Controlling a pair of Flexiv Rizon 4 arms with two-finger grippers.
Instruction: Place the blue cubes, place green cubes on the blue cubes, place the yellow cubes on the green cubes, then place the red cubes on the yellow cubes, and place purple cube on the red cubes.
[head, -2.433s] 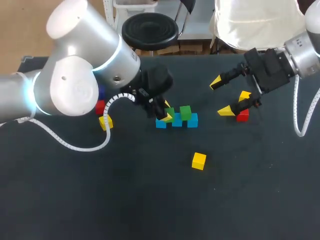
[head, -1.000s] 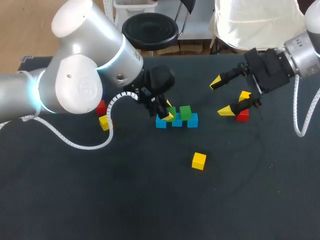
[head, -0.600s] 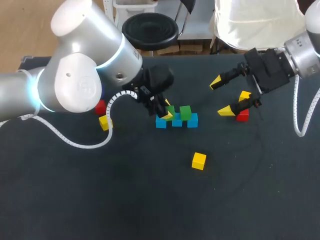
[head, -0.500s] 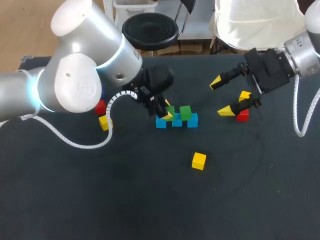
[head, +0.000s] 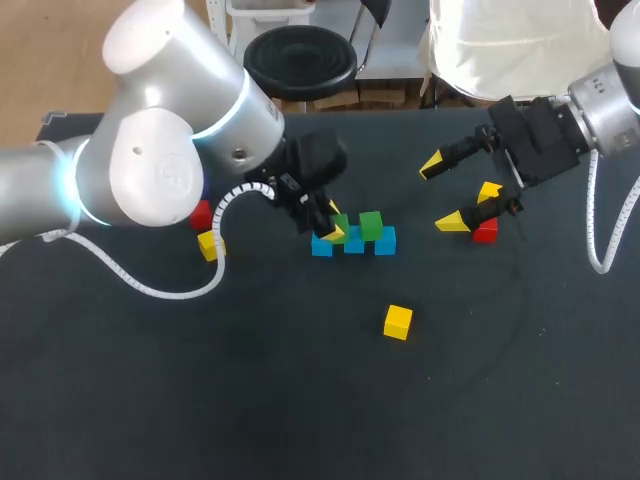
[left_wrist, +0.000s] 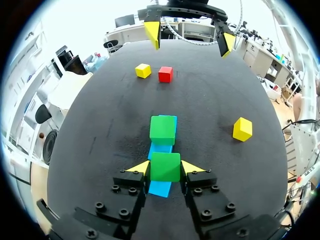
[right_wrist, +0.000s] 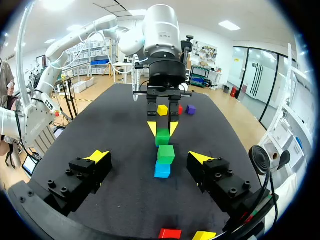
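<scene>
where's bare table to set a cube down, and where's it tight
The widest bare patch is the near half of the table, nearer than the lone yellow cube. A smaller gap lies between the blue cubes and the red cube. It is crowded at those blue cubes, where the left gripper holds a green cube.

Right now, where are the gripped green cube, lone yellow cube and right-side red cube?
gripped green cube (left_wrist: 165, 167): left wrist view, visible face.
lone yellow cube (head: 399, 317): head view, top face.
right-side red cube (head: 487, 233): head view, visible face.
</scene>
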